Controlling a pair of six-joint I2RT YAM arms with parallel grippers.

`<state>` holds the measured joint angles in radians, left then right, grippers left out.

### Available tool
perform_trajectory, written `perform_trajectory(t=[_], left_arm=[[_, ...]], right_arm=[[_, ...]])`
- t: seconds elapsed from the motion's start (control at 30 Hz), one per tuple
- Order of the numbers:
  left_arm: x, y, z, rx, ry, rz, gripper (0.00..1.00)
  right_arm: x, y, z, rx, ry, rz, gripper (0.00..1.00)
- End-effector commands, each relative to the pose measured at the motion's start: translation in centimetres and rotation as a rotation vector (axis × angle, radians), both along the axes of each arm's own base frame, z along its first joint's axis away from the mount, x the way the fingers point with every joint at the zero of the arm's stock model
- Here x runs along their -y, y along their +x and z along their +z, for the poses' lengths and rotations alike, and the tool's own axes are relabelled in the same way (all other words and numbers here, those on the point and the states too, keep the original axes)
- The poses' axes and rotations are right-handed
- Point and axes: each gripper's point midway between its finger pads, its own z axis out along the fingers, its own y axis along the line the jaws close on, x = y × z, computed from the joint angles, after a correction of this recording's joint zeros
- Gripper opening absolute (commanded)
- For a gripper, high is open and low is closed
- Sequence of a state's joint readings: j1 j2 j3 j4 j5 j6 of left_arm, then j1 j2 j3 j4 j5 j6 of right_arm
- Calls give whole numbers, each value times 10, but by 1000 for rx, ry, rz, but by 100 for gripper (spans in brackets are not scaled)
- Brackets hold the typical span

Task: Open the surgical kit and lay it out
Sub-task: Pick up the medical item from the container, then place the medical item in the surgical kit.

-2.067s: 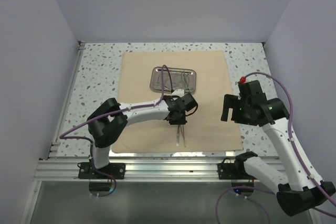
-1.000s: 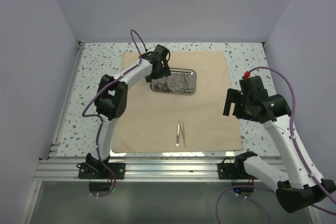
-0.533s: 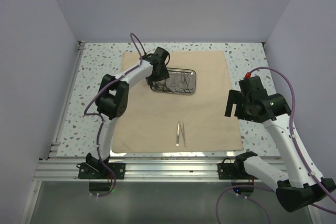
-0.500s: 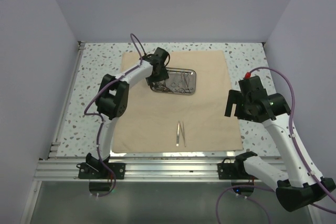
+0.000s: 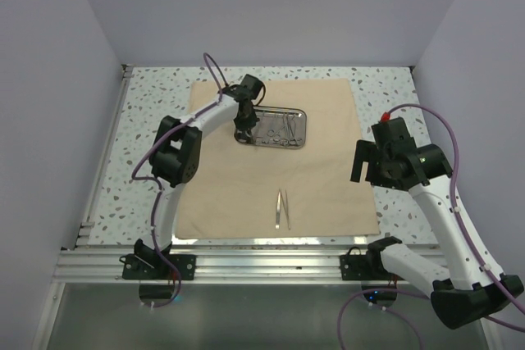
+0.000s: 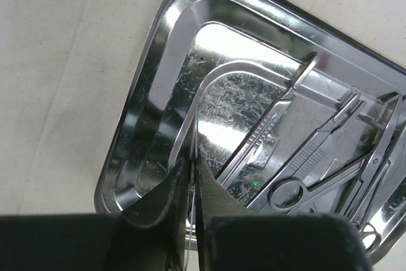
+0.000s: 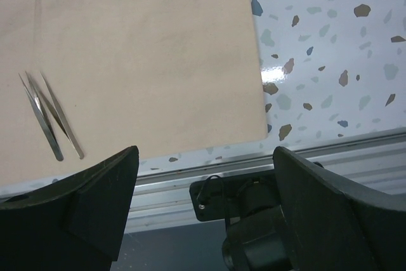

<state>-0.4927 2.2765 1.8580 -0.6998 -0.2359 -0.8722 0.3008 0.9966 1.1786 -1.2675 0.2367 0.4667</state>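
Left gripper (image 6: 189, 185): pinched together on thin, straight instrument (image 6: 204, 90), low in tray (image 6: 158, 49).
Right gripper (image 7: 203, 182): spread wide, empty.
Tweezers (image 7: 47, 115): left of right gripper, on cloth (image 7: 146, 36).

Soft, even light from overhead in the top view, bright and sharp, shadows barely there, and a white glare strip runs along the near edge of the table (image 5: 385, 88). Up close, the tray (image 6: 158, 74) flashes hard white patches, its fine scratches crisp, while the left gripper (image 6: 192, 179) is a dark, blurred mass at the lens. The right gripper (image 7: 203, 169) is black and soft too; the tweezers (image 7: 51, 115) are sharp.
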Motion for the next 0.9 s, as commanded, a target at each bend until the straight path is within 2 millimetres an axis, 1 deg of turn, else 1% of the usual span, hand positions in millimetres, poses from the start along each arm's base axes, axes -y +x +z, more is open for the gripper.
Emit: perform_trajectory(t=[0.0,0.1,0.13,0.2,0.23,0.3,0.33,0.4,0.43,0.47,0.5,0.57,0.6,0.67,0.7,0.73,0.77,0.8,0.83,0.87], left_arm=[[4,13,15,40,-19,-9,1],[8,17,29,70,-32,-22,0],[8,19,40,90,-42,-22,0],[11,22,52,120,-52,-42,0],[12,23,65,144,-65,-47,0],[16,23,78,168,-84,-70,0],[18,21,90,184,-97,-78,0],[25,14,102,197,-116,-105,0],[32,3,110,203,-126,-128,0],[38,-4,113,207,-134,-150,0],[49,-22,117,204,-139,-188,0],[62,-45,118,191,-149,-223,0],[72,-69,117,179,-155,-258,0],[86,-92,112,163,-186,-274,0],[94,-116,97,125,-182,-308,0],[99,-126,99,127,-198,-320,0],[103,-133,96,123,-206,-329,0],[106,-145,87,99,-196,-347,0],[106,-150,82,83,-193,-351,0],[107,-156,77,61,-201,-347,0]], right_arm=[[-2,4,8,33,4,22,91],[-2,4,10,38,7,33,91],[-3,4,10,37,10,38,91],[-5,4,13,44,21,46,91],[-8,4,14,49,37,56,90],[-12,4,17,58,55,69,90],[-13,4,18,60,61,74,89],[-16,1,18,55,73,72,88],[-18,1,18,55,80,75,88],[-18,0,18,60,87,72,88],[-17,3,19,79,84,64,88],[-15,5,22,99,77,57,89],[-13,7,24,115,68,50,89],[-14,9,27,131,75,41,90],[-14,10,29,137,75,37,90],[-14,10,30,141,80,32,90],[-14,9,28,139,87,26,90],[-15,8,28,140,90,27,90],[-15,6,28,147,96,35,90],[-14,3,23,134,88,44,90]])
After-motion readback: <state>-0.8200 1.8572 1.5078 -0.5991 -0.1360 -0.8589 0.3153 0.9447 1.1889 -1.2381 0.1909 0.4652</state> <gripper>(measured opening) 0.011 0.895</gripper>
